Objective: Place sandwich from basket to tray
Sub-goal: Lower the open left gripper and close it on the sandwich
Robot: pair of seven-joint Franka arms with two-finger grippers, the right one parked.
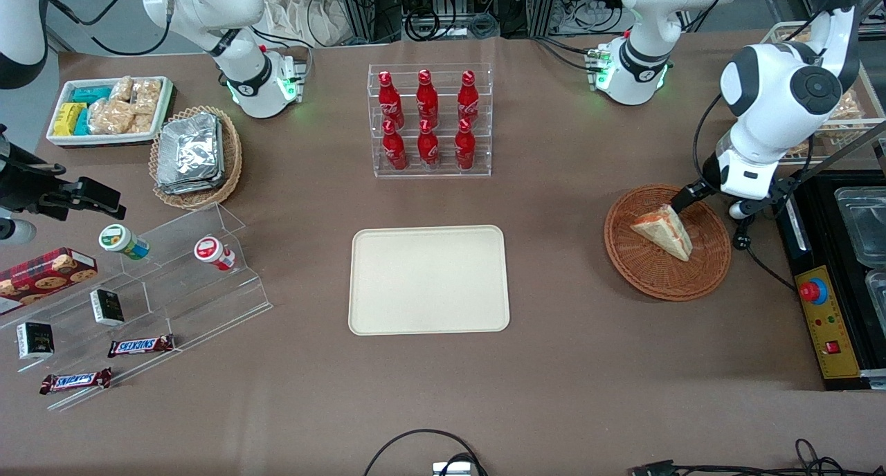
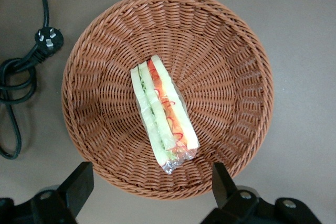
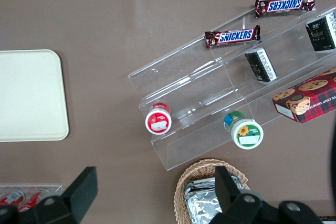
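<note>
One sandwich [image 1: 663,230] lies in the reddish-brown woven basket [image 1: 647,277] at the right of the front frame, a clear-wrapped wedge resting on its side with one pale bread face up; the wrist camera shows its cut edge, white bread with green and red filling [image 2: 163,114], lying across the basket's middle [image 2: 226,77]. The pincer [image 1: 682,199] hovers over the basket's upper rim in the front frame, just above the sandwich's upper corner, and its two dark fingers [image 2: 79,182] stand spread wide apart, holding nothing, one to each side of the basket's near rim in the wrist picture. The cream tray [image 1: 429,279] sits bare at the centre of the brown counter [image 1: 554,365], well apart from the basket. Above the tray in the frame stands a clear rack of red bottles [image 1: 429,120]. A black cable with a plug [image 2: 48,38] lies on the counter just beside the basket. At the upper left of the front frame a tan basket of foil packs [image 1: 194,154] sits near a white tray of snacks [image 1: 111,109].
</note>
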